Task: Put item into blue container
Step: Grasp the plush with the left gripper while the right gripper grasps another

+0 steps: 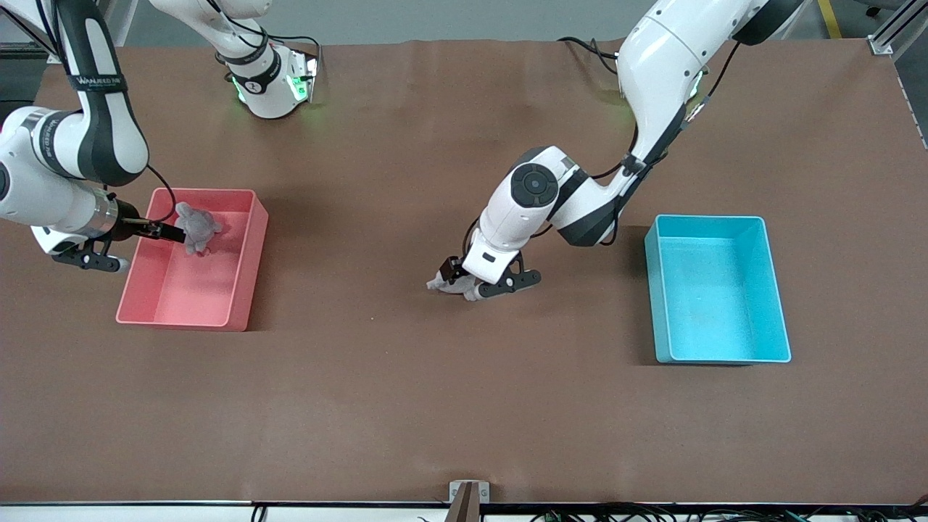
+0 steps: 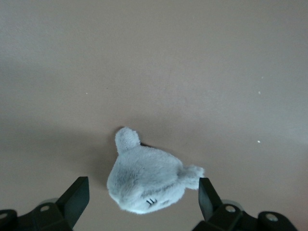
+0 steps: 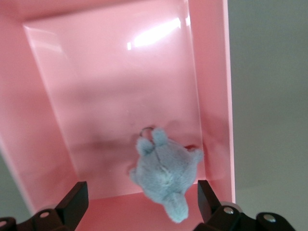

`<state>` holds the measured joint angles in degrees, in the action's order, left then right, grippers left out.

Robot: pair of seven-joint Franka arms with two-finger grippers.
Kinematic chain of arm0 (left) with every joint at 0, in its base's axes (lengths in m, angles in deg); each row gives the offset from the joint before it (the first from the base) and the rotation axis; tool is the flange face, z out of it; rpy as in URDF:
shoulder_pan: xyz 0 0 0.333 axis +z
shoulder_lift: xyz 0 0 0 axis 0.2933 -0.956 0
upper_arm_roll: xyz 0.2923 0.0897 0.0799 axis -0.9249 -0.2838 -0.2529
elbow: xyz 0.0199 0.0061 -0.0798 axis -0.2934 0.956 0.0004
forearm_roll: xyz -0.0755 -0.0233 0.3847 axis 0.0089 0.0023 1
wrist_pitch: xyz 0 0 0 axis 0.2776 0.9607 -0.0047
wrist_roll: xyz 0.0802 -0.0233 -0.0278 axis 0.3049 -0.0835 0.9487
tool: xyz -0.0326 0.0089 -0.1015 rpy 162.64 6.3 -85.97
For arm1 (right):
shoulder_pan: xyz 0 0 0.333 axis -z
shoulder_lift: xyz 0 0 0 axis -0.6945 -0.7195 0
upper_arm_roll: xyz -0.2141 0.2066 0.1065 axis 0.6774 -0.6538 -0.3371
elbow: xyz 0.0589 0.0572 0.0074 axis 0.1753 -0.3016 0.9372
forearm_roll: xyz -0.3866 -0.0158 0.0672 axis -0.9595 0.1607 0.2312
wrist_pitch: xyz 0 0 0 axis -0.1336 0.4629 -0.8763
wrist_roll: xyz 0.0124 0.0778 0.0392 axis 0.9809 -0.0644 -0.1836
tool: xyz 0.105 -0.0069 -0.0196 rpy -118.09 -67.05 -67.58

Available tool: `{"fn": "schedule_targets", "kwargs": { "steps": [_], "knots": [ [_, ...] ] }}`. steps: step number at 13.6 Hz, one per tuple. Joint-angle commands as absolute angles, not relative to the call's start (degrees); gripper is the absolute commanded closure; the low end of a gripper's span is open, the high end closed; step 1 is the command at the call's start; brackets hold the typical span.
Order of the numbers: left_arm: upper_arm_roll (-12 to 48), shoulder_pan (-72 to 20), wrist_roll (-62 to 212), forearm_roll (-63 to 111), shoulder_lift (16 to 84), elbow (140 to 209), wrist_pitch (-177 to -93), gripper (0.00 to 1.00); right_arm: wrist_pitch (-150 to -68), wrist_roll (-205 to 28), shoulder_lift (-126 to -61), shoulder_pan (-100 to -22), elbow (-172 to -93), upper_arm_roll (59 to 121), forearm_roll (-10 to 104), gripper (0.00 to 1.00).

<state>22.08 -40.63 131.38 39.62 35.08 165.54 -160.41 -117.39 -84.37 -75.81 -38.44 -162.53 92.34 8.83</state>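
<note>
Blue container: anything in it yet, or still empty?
Empty. The blue container shows only its bare floor in the front view; no plush toy lies inside.

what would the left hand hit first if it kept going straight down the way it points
Probably the grey plush toy lying on the table: the left hand points down over it, fingers open either side. How far above the toy it is cannot be judged.

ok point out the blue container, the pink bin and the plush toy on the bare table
blue container (image 1: 656,290): front view, on its wall toward the table's middle.
pink bin (image 1: 246,283): front view, on its wall toward the table's middle.
plush toy on the table (image 2: 147,180): left wrist view, middle of its body.
</note>
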Motion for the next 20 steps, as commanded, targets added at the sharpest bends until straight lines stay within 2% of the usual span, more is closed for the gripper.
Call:
{"fn": "schedule_targets", "kwargs": {
  "steps": [1,4,11,18,20],
  "knots": [
    [21.12,-42.11,132.65,40.48,33.96,164.47,-160.80,0.00,-122.90,-84.68,-73.28,-36.78,-169.19,90.95,7.89,0.00],
    [21.12,-42.72,132.65,40.57,32.29,164.39,-160.71,0.00,-129.32,-84.77,-73.55,-36.78,-173.59,91.04,7.89,0.00],
    [21.12,-43.42,132.30,40.39,29.22,164.30,-160.89,0.00,-133.46,-85.55,-76.80,-35.02,-173.95,91.13,7.72,0.00],
    [21.12,-43.42,132.82,40.04,26.75,163.51,-170.90,0.00,-133.73,-85.38,-78.82,-34.32,-174.13,91.04,7.72,0.05],
    [21.12,-43.51,132.83,40.04,26.31,163.51,-171.44,0.00,-133.64,-85.38,-79.26,-34.32,-174.13,91.04,7.72,0.06]
  ]
}}
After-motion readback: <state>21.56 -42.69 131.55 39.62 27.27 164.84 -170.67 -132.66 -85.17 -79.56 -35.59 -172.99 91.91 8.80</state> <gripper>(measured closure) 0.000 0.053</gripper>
